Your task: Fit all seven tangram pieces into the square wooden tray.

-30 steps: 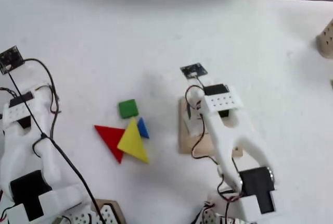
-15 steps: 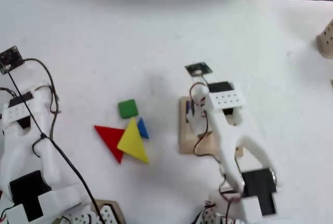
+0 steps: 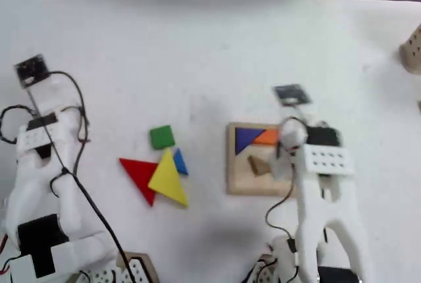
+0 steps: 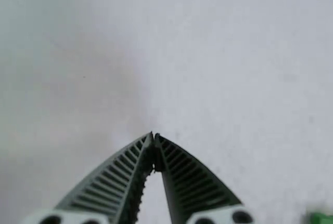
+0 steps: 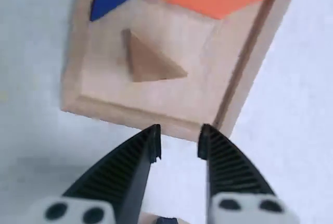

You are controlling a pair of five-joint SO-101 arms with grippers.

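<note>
The square wooden tray [image 3: 232,164] lies right of the table's middle. It holds a blue triangle [image 3: 246,137], an orange parallelogram [image 3: 268,137] and a small brown triangle [image 3: 258,164]. In the right wrist view my right gripper [image 5: 178,138] is open and holds nothing, just outside the tray's rim [image 5: 130,114], near the brown triangle [image 5: 151,60]. Left of the tray lie a green square [image 3: 162,137], a red triangle [image 3: 138,174], a yellow triangle [image 3: 168,180] and a small blue triangle [image 3: 181,162]. My left gripper [image 4: 153,136] is shut over bare table at the far left.
The right arm [image 3: 322,184] covers the tray's right side. The left arm [image 3: 39,145] and its cables stand at the left edge. A perforated wooden block [image 3: 412,49] sits at the right edge. Another wooden block [image 3: 138,266] is at the front.
The right arm has swung right off the tray, uncovering the three pieces inside. The left arm has shifted slightly right and farther back.
</note>
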